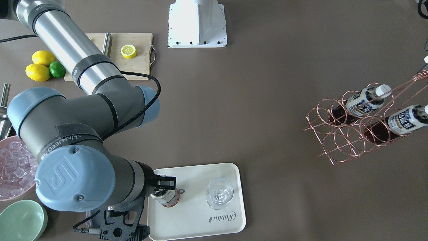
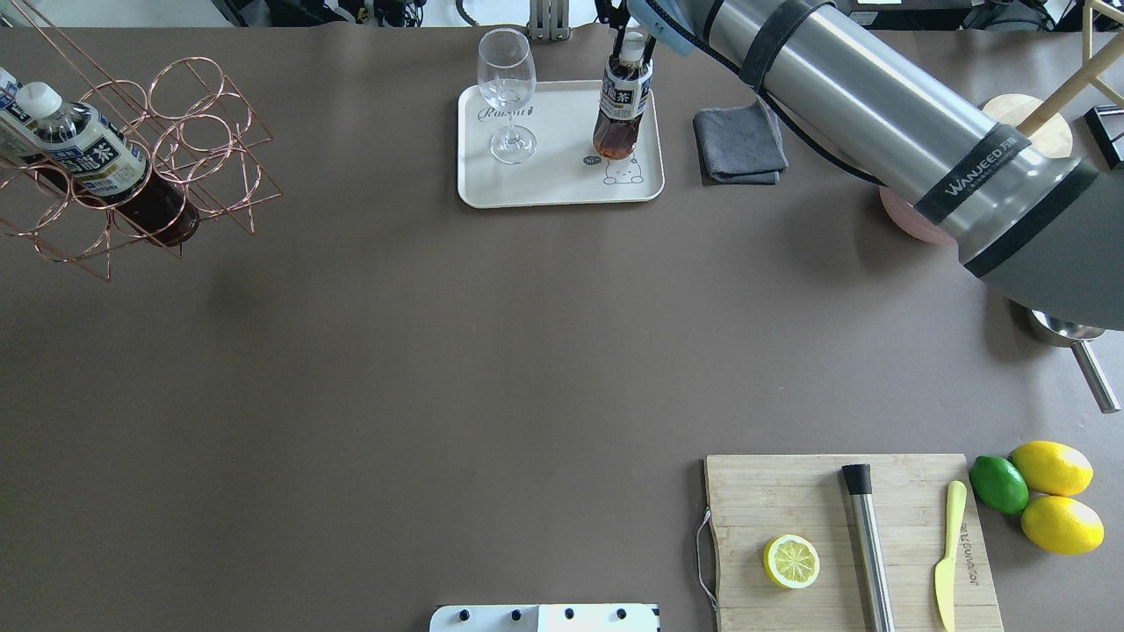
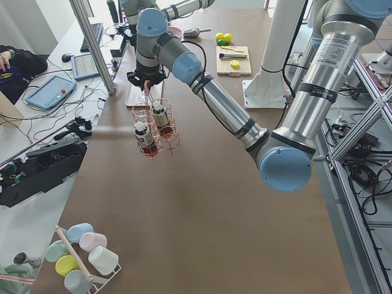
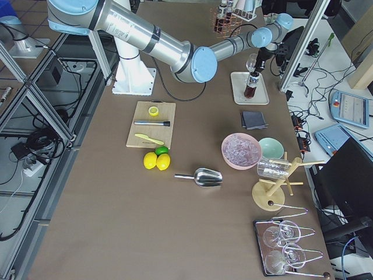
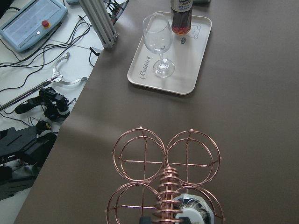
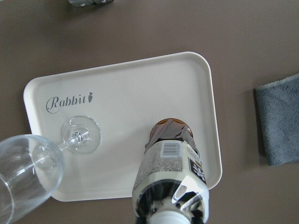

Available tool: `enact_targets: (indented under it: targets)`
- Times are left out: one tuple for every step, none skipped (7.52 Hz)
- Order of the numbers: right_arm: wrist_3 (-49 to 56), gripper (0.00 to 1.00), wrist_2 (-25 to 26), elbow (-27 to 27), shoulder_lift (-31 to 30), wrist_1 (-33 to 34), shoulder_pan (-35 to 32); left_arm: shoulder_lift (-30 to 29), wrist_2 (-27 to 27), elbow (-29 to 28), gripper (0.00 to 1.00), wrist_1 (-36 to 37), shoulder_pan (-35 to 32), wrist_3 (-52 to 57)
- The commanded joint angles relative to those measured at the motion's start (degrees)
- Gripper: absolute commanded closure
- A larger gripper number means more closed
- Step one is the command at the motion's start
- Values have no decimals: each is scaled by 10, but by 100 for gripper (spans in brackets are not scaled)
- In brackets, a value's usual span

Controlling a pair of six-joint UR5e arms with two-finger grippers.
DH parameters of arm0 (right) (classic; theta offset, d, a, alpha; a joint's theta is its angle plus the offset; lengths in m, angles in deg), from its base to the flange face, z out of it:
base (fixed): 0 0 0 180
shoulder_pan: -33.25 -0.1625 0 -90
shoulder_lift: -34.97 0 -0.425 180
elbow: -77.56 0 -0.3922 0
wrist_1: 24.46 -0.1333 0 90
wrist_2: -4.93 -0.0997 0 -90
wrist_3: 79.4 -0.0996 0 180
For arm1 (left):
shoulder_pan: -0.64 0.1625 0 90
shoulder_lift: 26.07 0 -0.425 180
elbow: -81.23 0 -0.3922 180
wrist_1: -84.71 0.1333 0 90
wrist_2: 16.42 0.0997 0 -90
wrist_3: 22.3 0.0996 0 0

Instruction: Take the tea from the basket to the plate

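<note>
A tea bottle (image 2: 622, 110) stands upright on the cream "Rabbit" plate (image 2: 562, 189), near its bear drawing. My right gripper (image 2: 632, 44) is shut on its white cap from above; it also shows in the front-facing view (image 1: 164, 187). The right wrist view looks straight down the bottle (image 6: 170, 158) onto the plate (image 6: 140, 84). My left gripper (image 3: 147, 82) is shut on the twisted handle (image 5: 167, 196) of the copper wire basket (image 2: 202, 114) and holds it above the table. Two alike bottles (image 1: 366, 100) (image 1: 406, 120) sit in the basket's rings.
A wine glass (image 2: 507, 88) stands on the plate left of the bottle. A grey cloth (image 2: 739, 145) lies right of the plate. A pink bowl of ice (image 1: 13, 167), a green bowl (image 1: 21, 221), a metal scoop (image 2: 1076, 342), a cutting board (image 2: 847, 544) and lemons (image 2: 1054, 470) lie on the right arm's side.
</note>
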Motion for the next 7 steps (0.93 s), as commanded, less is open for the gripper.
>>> enact_targets:
  targets:
    - [0,90,0,0,1,1,1,0,17,-58,100,1,-36,88]
    - [-1,80,0,0,1,1,3,-5,50,-63,100,1,-37,102]
    - [-2,53,-1,0,1,1,2,-9,70,-74,100,-2,-32,103]
    - [-2,29,-1,0,1,1,2,-27,84,-96,100,-4,-32,126]
    - [-2,0,-1,-1,1,2,2,-31,85,-117,100,-7,-32,150]
    - [-2,1,-1,-2,1,2,2,-39,92,-136,100,-9,-32,175]
    - [1,1,-6,-8,1,3,-1,-59,105,-166,100,-9,-32,205]
